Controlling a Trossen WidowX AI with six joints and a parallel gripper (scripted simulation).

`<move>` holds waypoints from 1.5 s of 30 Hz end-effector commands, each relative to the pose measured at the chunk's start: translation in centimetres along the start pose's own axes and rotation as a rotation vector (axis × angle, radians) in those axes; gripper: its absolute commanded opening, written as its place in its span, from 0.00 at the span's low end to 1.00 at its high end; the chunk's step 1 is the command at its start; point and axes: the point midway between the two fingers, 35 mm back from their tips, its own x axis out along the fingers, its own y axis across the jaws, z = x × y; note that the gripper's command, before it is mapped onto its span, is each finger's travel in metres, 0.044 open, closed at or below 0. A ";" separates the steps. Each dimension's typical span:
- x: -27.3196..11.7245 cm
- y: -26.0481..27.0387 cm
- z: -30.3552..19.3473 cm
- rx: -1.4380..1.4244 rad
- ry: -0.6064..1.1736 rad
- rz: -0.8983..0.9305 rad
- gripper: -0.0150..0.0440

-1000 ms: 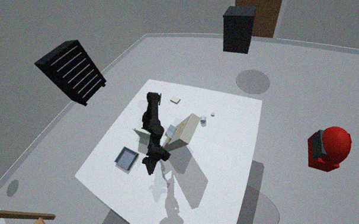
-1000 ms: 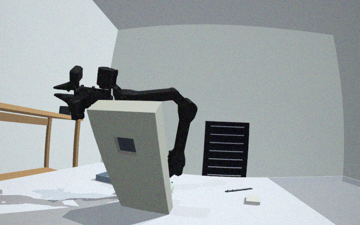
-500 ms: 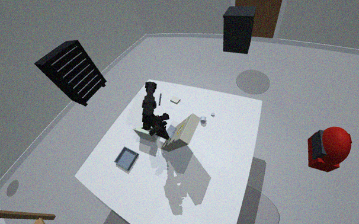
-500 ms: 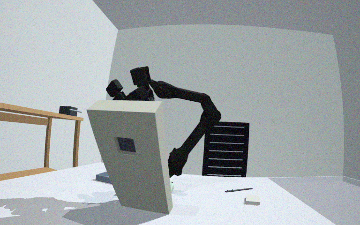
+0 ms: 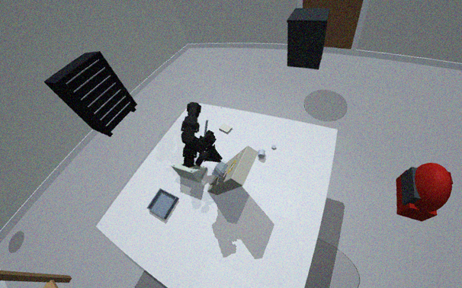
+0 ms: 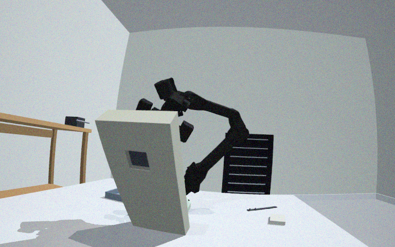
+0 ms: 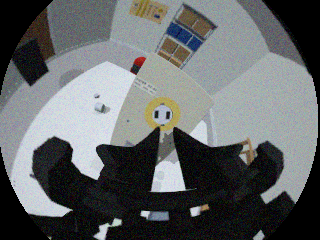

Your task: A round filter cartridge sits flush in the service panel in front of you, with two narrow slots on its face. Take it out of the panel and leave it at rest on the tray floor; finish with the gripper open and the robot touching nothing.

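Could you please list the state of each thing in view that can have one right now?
Filter cartridge: seated flush in the panel, both slots facing the wrist camera.
Service panel: leaning back on the table, cartridge not yet removed.
Gripper: jaws narrowed to a small gap, holding nothing, tips just short of the cartridge face.
Tray: flat on the table, nothing in it.
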 end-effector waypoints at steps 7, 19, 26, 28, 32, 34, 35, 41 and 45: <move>1.0 0.1 -0.1 0.011 0.000 0.006 0.42; 2.9 0.1 -0.1 0.010 0.002 0.006 0.42; 4.1 0.1 0.0 0.010 0.000 0.006 0.42; 4.4 0.2 0.0 0.010 -0.001 0.006 0.42; 5.0 0.2 0.0 0.010 -0.004 0.007 0.42; 5.3 0.3 0.0 0.011 -0.005 0.007 0.42; 5.5 0.3 0.0 0.011 -0.006 0.007 0.42; 5.6 0.3 -0.1 0.011 -0.006 0.007 0.42; 5.6 0.3 -0.2 0.011 -0.006 0.007 0.42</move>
